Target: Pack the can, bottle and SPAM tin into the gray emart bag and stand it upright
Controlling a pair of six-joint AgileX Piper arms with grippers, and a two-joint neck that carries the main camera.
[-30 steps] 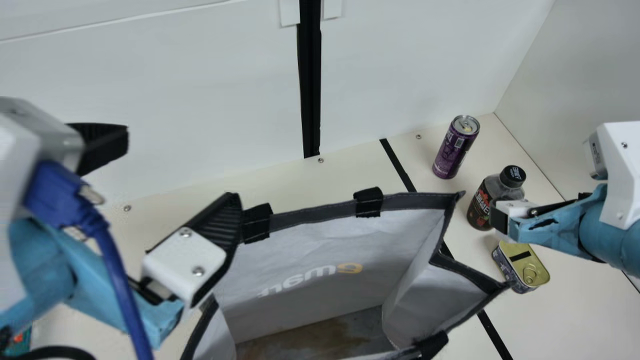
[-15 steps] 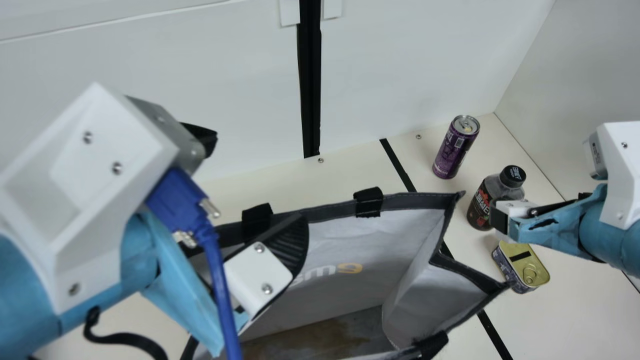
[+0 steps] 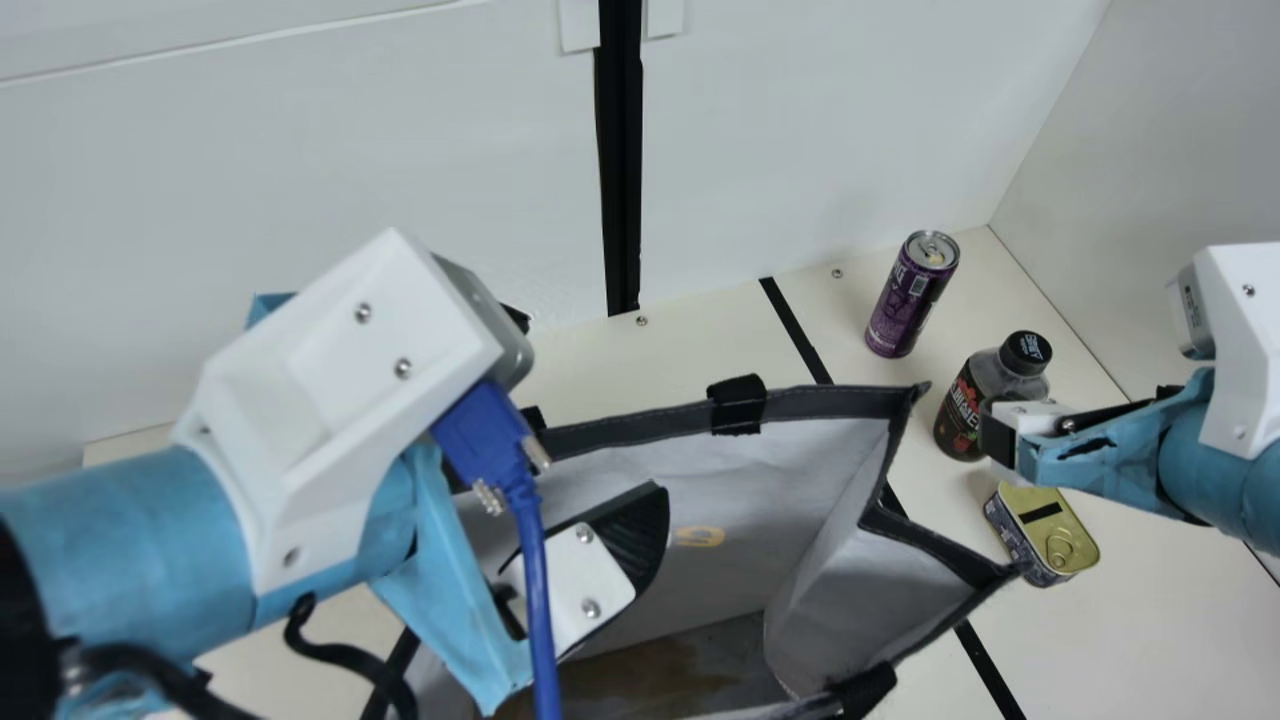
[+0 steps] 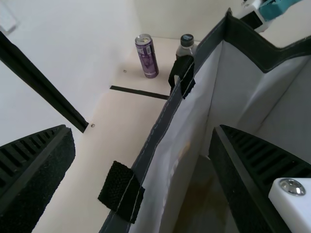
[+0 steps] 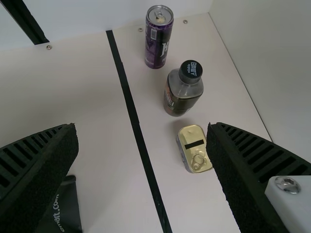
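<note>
Astride the rim of the gray fabric emart bag (image 3: 760, 480), L gripper (image 4: 141, 131) hangs w/ its black ribbed fingers spread, nothing btwn them but air and the rim: one inside the mouth, one outside. R gripper (image 5: 142, 126) is also wide apart, holding nothing, up over the cream surface (image 3: 1150, 620) on the bag's R side.

Farther out, all 3 items sit on the surface outside the bag: squat clear bottle w/ black cap and dark drink (image 3: 960, 405), upright; purple metal can (image 3: 912, 295), upright beyond it; gold-lidded SPAM tin (image 3: 1050, 535) flat, ring-pull up, near the bottle on its other side.

Progress: bag's up w/ mouth open, so that part looks OK; packing is at 0 of 3. L is prob. there to pinch/steady the rim — grip not made. Then R would load items one by one, & a final upright check.

Edges: can is close to the back wall (image 3: 350, 180), so little room behind it; side wall (image 3: 1180, 130) limits swing past the bottle. Bottle-tin gap is tight for a finger. Bag's R corner juts toward the tin — R should lift high to avoid snagging it.
</note>
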